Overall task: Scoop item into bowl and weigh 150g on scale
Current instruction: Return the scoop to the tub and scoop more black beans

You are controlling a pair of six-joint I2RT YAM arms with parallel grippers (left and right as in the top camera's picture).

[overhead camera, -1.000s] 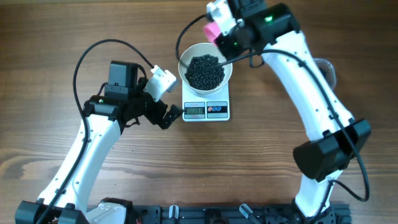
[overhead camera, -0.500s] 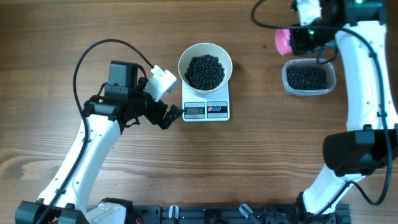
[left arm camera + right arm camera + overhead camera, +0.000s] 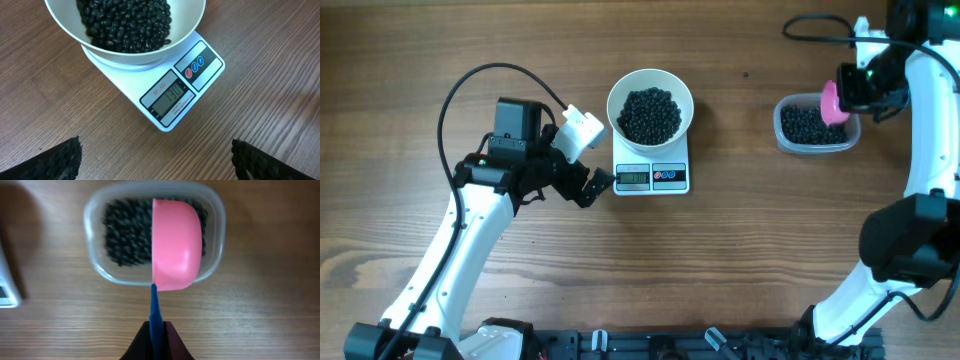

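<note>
Bowl [image 3: 613, 108] of beans [image 3: 650, 114] seated on scale [image 3: 651, 177], mid-surface [image 3: 740, 250], so weight is read live. Left jaws spread, idle at its 9 o'clock. Right jaws pinched on handle [image 3: 154, 305] of pink scoop [image 3: 176, 242], held over tub [image 3: 95, 255] at 3 o'clock, likely for a refill

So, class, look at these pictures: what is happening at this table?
The right arm's fingers, shut on the blue handle of a pink scoop, hold it over the clear tub of black beans. The white bowl of beans sits on the scale, whose display seems to read 130. The left arm's fingers hang open beside the scale.
</note>
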